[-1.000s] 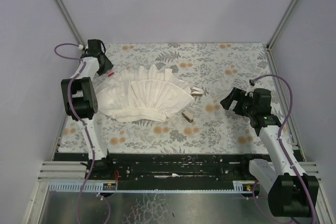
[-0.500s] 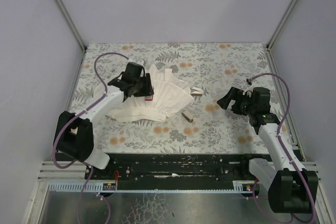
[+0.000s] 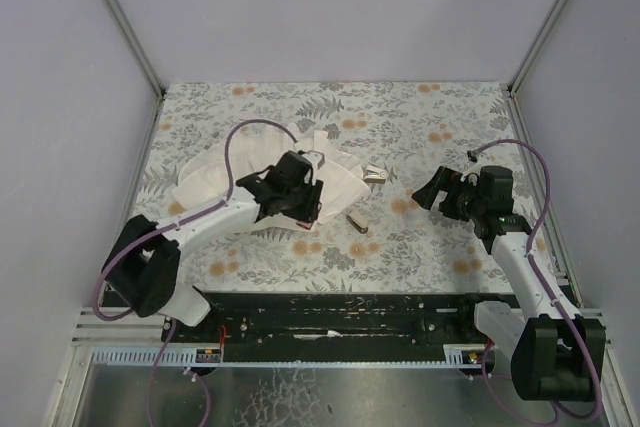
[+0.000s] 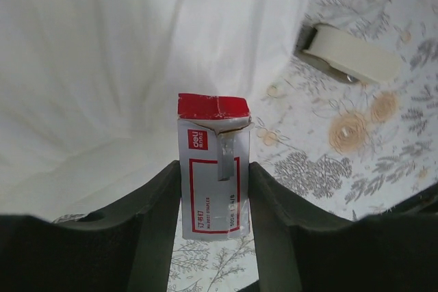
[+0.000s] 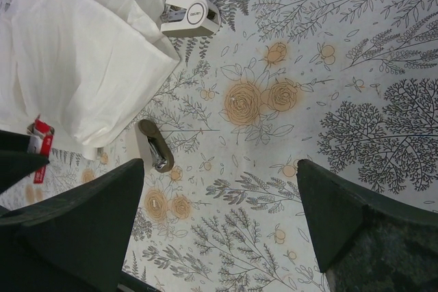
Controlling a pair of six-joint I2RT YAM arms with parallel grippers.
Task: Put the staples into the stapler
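Pinching the staples box [image 4: 213, 182], left tool [image 4: 213, 204] hangs by cloth [image 4: 102, 66].

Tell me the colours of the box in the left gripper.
Red box with a white label; clearest in left wrist view.

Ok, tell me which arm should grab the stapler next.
Right, most likely. The right gripper is open and empty, and the stapler lies free close to its fingers in the right wrist view. The left gripper is shut on the red staple box, so it is occupied.
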